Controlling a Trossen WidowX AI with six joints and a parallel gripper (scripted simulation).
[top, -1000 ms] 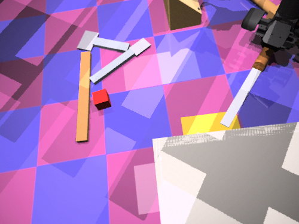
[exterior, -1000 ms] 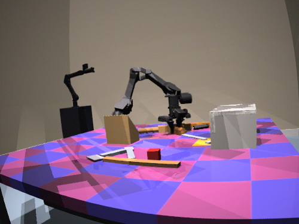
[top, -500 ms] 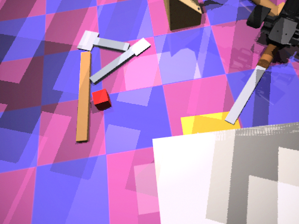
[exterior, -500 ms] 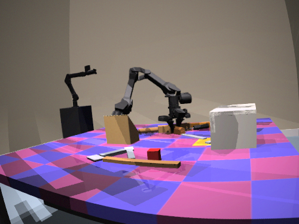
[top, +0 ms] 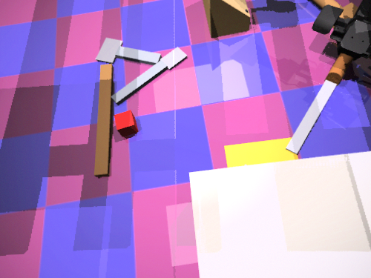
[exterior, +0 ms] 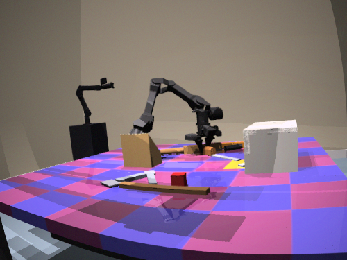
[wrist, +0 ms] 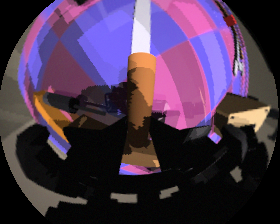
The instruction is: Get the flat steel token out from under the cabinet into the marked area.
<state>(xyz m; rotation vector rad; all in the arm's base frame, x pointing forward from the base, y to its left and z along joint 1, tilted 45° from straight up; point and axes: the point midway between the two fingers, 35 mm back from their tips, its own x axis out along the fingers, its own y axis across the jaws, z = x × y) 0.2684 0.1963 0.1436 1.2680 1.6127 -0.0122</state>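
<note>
Seen from the top, a red cube (top: 125, 121) (exterior: 178, 179) (wrist: 230, 20) sits just right of a brown bar (top: 104, 122) (exterior: 163, 188). Above the cube, two grey pieces, one wide-headed (top: 139, 55) (exterior: 133, 177), one slanting (top: 142, 80) (exterior: 151, 177), form a V. A wooden wedge (top: 229, 16) (exterior: 137, 150) (wrist: 245, 116) stands farther off, up and right of the cube.

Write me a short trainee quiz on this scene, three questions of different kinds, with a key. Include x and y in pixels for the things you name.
1. Multiple choice: What is the hand (top: 342, 57) (exterior: 205, 149) (wrist: 138, 118) shut on?
a) the wedge-shaped block
b) the orange-brown handle (top: 335, 70) (exterior: 209, 151) (wrist: 142, 75)
c) the white cabinet

2. True or false: In the top view, the far end of the pale blade (top: 313, 115) (exterior: 225, 157) (wrist: 141, 30) overlaps the yellow area (top: 260, 152) (exterior: 233, 164).

3. Fill in the color: The ____ cube (top: 125, 120) (exterior: 178, 179) (wrist: 230, 20) sits beside the long brown bar (top: 104, 122) (exterior: 163, 188).

Key: 1 b; 2 true; 3 red.
</note>
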